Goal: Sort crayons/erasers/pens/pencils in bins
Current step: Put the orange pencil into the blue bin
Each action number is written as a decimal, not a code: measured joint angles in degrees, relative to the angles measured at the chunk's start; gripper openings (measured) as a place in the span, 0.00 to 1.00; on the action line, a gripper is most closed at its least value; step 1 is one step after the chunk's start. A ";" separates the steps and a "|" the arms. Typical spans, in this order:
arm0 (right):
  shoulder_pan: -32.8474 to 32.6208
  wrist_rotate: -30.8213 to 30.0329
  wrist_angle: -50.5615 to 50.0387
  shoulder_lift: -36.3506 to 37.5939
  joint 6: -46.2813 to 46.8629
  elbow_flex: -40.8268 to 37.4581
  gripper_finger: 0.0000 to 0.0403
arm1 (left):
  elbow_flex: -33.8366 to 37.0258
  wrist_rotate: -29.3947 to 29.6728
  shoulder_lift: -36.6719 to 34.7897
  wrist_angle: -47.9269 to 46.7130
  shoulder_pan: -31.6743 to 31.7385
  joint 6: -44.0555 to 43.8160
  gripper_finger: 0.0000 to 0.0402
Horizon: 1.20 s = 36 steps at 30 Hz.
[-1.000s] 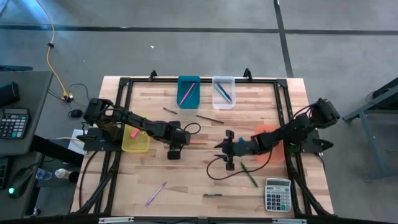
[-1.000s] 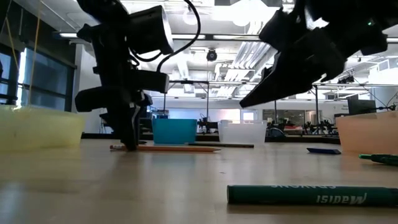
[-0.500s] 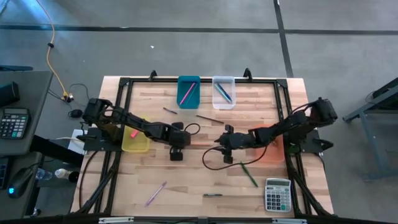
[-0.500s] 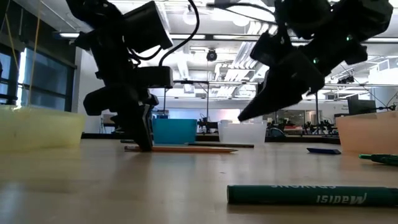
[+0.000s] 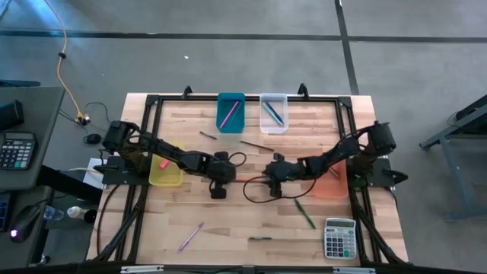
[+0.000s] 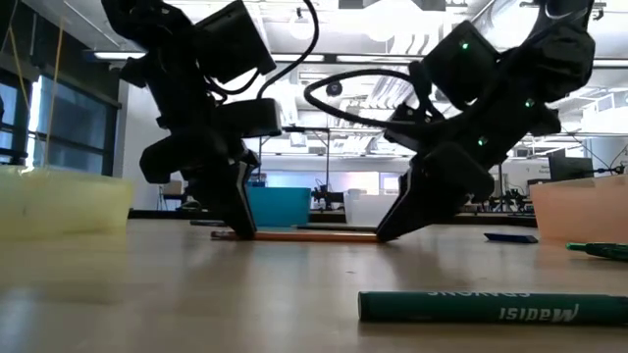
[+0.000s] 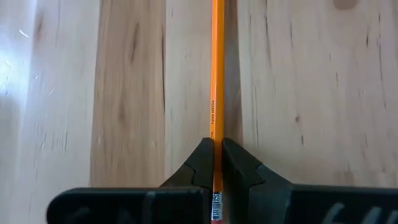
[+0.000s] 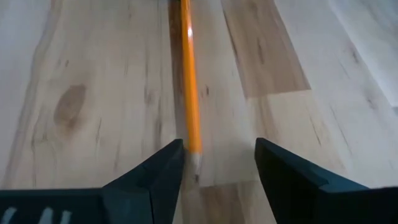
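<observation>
Wooden planks make up the tabletop (image 5: pixel 228 221), framed by a black rail. At its left edge sits the yellow bin (image 5: pixel 166 170) with a pink eraser (image 5: pixel 163 163) inside. Just right of it, the left gripper (image 7: pixel 217 163) is down at the wood, its fingers (image 7: pixel 239 167) clamped on the eraser end of an orange pencil (image 7: pixel 217 74) that lies flat across the middle of the tabletop. Along the far edge stand the teal bin (image 5: pixel 230 113), holding a pink stick, and the clear bin (image 5: pixel 273 113), holding a dark one. The right gripper (image 8: pixel 219 163) is lowered over the pencil's sharpened tip, its fingers (image 8: pixel 158 169) apart on either side and not touching it. Nearer the front lie a purple stick (image 5: pixel 190 237), a short dark pen (image 5: pixel 259 239) and a green marker (image 5: pixel 304 214). The orange bin (image 5: pixel 332 176) sits at the right edge, partly under the right arm, with a grey calculator (image 5: pixel 339 238) in the near right corner.
</observation>
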<state>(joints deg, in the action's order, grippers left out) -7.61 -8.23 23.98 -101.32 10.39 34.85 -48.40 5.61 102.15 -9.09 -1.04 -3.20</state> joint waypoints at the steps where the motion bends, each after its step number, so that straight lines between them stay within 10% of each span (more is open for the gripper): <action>1: 0.15 0.43 0.60 -0.42 0.16 0.01 0.47 | 0.00 0.00 0.02 0.20 0.00 0.04 0.00; 18: 0.11 1.04 -0.24 -1.74 0.12 0.24 0.13 | -0.02 0.08 0.11 2.00 0.59 -0.40 0.01; 36: 0.06 1.36 4.06 -2.04 2.89 -0.09 0.01 | -0.40 7.81 -14.21 -16.85 -2.78 -2.16 0.33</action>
<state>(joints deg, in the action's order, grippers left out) -7.55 -6.87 28.05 -103.36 13.28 34.76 -48.80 13.41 87.94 -25.94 -3.82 -5.36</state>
